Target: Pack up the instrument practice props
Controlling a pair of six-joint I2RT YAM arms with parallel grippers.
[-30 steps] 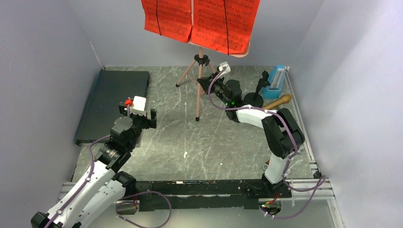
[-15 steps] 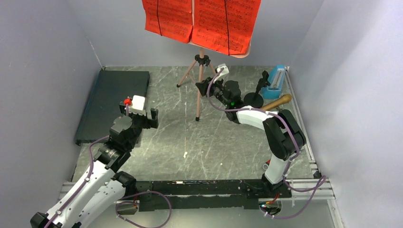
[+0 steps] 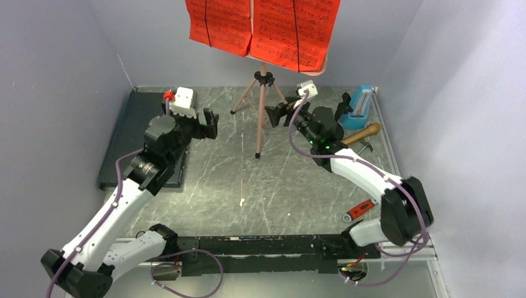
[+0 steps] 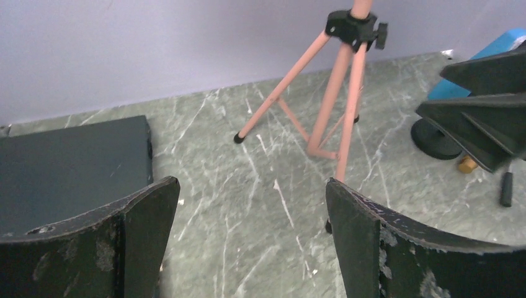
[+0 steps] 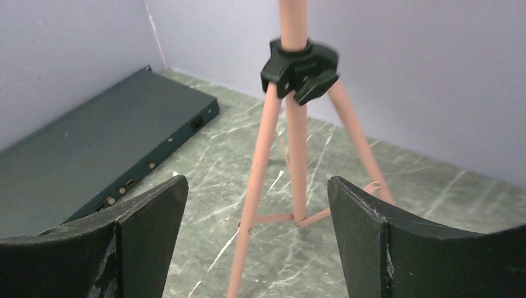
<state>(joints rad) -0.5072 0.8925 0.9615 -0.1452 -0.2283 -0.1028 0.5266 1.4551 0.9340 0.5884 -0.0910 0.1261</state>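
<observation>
I am finding nothing packed: the pages (image 3: 263, 28) are hanging on the upright stand (image 3: 263, 79), and the metronome (image 3: 361, 103) and microphone (image 3: 364, 131) are sitting far right. The left gripper (image 3: 208, 123) and right gripper (image 3: 277, 114) are both gaping empty, flanking the stand's legs, near but not touching

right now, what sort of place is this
Probably a robot lab test cell: plain walls box in a marble-look tabletop, the left arm and right arm are bolted to a rail, with a pink music stand as a prop.
</observation>
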